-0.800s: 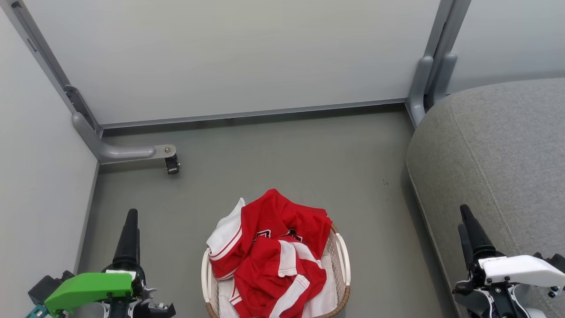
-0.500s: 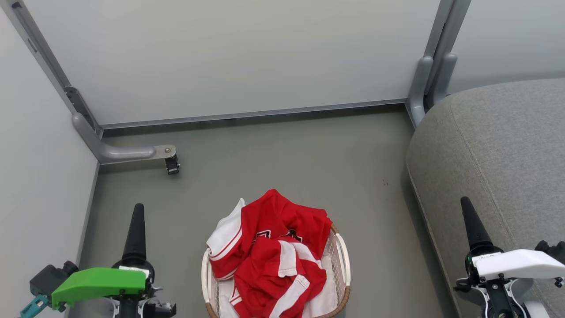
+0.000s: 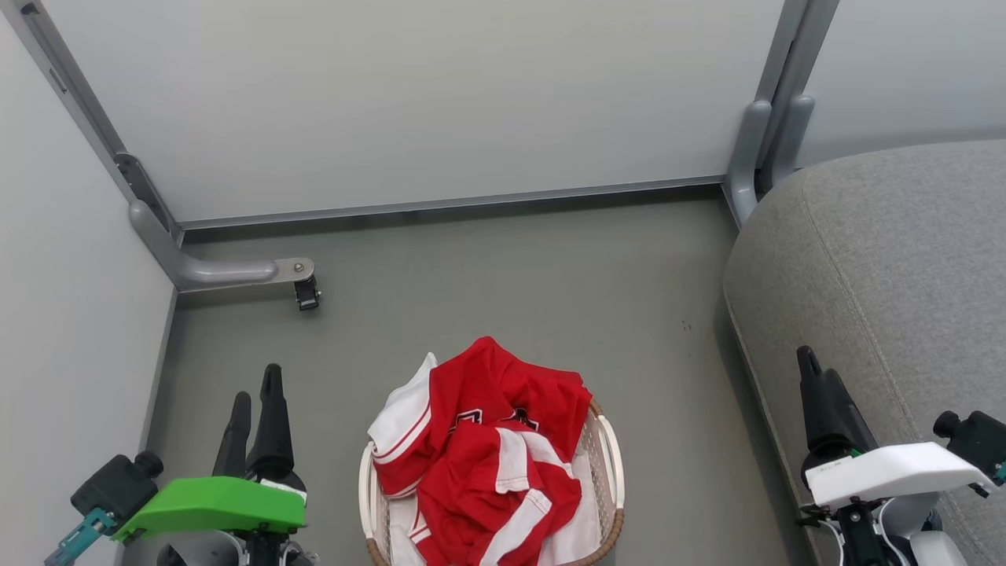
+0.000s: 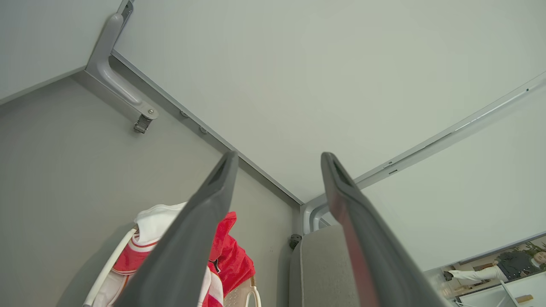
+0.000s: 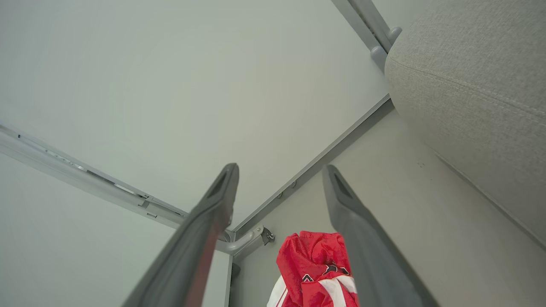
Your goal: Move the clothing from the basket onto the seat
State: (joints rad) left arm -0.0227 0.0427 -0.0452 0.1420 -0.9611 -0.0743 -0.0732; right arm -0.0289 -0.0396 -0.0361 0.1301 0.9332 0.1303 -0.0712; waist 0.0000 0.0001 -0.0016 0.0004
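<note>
Head view: the clothing (image 3: 487, 440) is lying heaped in the basket (image 3: 611, 464), its top fold bulging above the rim. The basket is standing on the floor (image 3: 487, 267) between the two arms, and the seat (image 3: 888, 275) is rising at the right, well apart from it. The left gripper (image 3: 258, 384) is hovering beside the basket with its jaws standing apart and nothing between them. The right gripper (image 3: 813, 365) is hanging over the seat's near edge, likewise spread and empty. Judging by this, the first reach into the pile is what is coming up.

Left wrist view: the left gripper (image 4: 278, 155) is pointing past the basket toward the wall, with the red cloth (image 4: 232, 256) low behind one finger. It is probably needing to tilt down and turn inward before descending.

Right wrist view: the right gripper (image 5: 280, 167) is showing a clear gap, with the clothing (image 5: 311, 264) just below it and the seat (image 5: 469, 85) alongside. This arm is sitting nearer the seat, so it looks the better carrier. Aiming at the raised red peak is wise, as is pinching only the top layer, keeping clear of the white liner (image 3: 585, 515), and lifting until the hem is clearing the rim, lest the basket drag or tip.
</note>
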